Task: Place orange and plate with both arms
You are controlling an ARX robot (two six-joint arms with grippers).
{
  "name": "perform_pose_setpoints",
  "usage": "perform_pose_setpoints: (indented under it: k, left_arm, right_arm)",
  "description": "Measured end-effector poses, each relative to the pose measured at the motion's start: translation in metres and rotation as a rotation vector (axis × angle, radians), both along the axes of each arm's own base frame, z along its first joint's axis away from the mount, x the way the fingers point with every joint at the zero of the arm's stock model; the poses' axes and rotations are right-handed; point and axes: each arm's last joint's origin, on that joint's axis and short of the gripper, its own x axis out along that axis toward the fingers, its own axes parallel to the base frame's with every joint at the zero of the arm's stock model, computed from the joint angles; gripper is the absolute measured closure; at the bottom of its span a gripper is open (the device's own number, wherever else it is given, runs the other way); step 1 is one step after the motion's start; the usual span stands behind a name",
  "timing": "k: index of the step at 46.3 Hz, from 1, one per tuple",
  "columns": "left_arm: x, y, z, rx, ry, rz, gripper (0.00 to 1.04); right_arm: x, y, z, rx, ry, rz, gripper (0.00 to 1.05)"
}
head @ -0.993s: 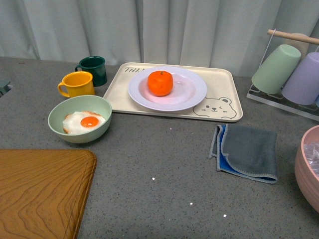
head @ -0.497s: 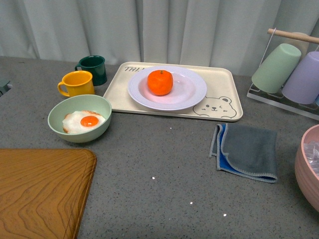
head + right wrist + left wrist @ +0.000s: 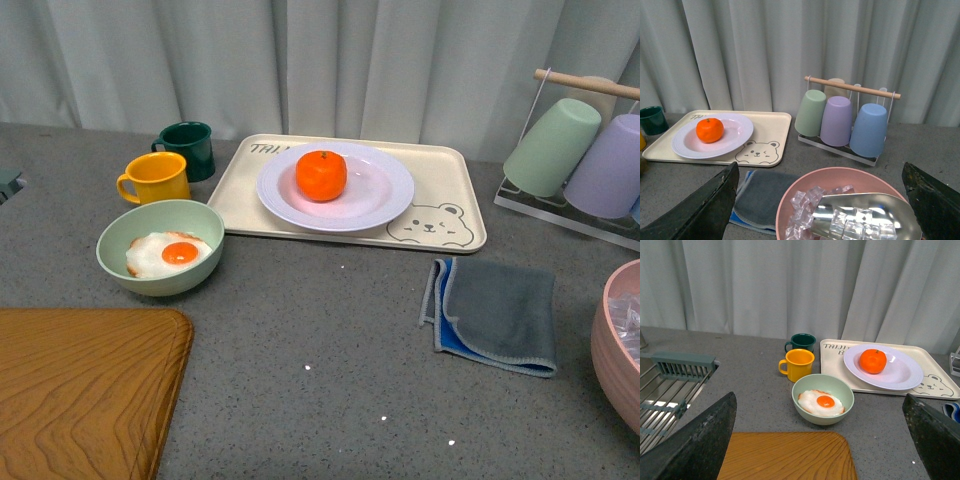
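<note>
Claws first: left claw spread wide, nothing between its dark fingers, hovering above the table near the wooden board; right claw likewise spread and gripping nothing, hanging over the pink bowl of ice cubes with a metal scoop lying in it. Neither arm visible from the front. Orange resting on the white plate, slightly left of the plate's centre, small green stem dot facing up. Plate itself sitting on the cream bear tray, toward the tray's left half, bear drawing just beside its right rim. Left of the tray, dark green mug and yellow mug close together, yellow one nearer the camera. Pale green bowl holding a fried egg in front of the mugs, near the tray's front left corner but apart from it. Folded grey-and-blue cloth lying flat on the table in front of the tray's right end. Cup rack at far right carrying upturned green, lilac and blue cups under a wooden bar. Grey curtain hanging behind everything. Metal dish rack seen at the table's left edge in the left wrist view.
</note>
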Motion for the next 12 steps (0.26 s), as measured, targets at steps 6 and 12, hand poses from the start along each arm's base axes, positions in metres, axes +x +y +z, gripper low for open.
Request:
perform_pose_setpoints:
  k: [6,12]
  left_arm:
    - [0.0,0.0,0.0,0.0,0.0,0.0,0.07]
    - [0.0,0.0,0.0,0.0,0.0,0.0,0.07]
  right_arm:
    - [0.0,0.0,0.0,0.0,0.0,0.0,0.09]
    - [0.0,0.0,0.0,0.0,0.0,0.0,0.09]
